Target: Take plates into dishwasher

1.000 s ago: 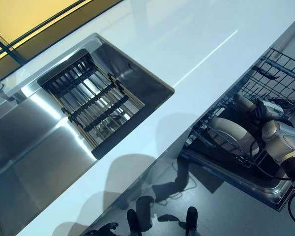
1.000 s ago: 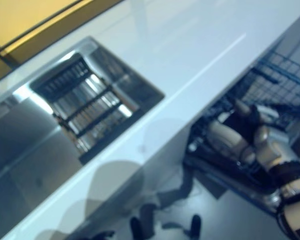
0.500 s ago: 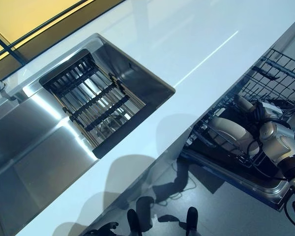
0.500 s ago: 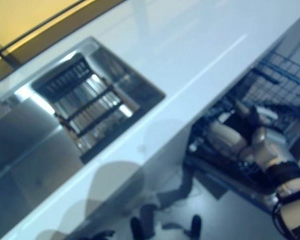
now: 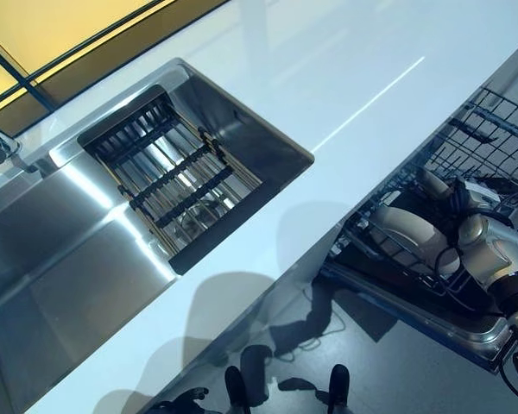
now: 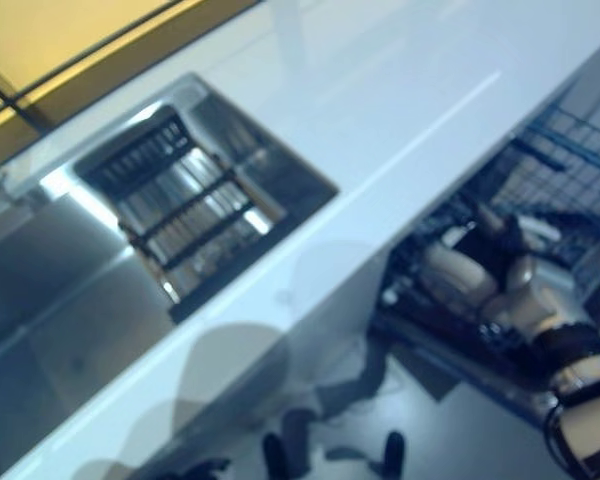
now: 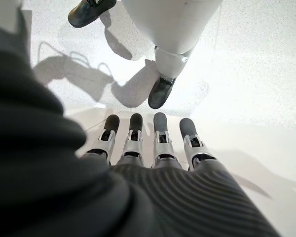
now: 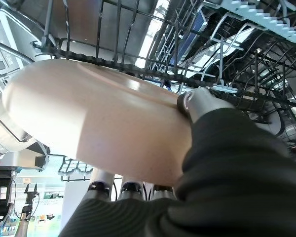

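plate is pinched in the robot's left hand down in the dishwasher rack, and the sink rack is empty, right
Wrong hand. The right hand pinches the plate in the dishwasher rack, as the right wrist view shows; the left hand hangs open over the floor. The sink rack does look empty.

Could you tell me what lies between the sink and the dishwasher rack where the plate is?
Only bare white countertop lies between the sink and the dishwasher rack, as the left eye view shows; the right hand grips the plate there.

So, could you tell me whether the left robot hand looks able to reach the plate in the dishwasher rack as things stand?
Probably not: the left robot hand hangs open over the floor, while the right robot hand holds the plate at the dishwasher rack on the far side.
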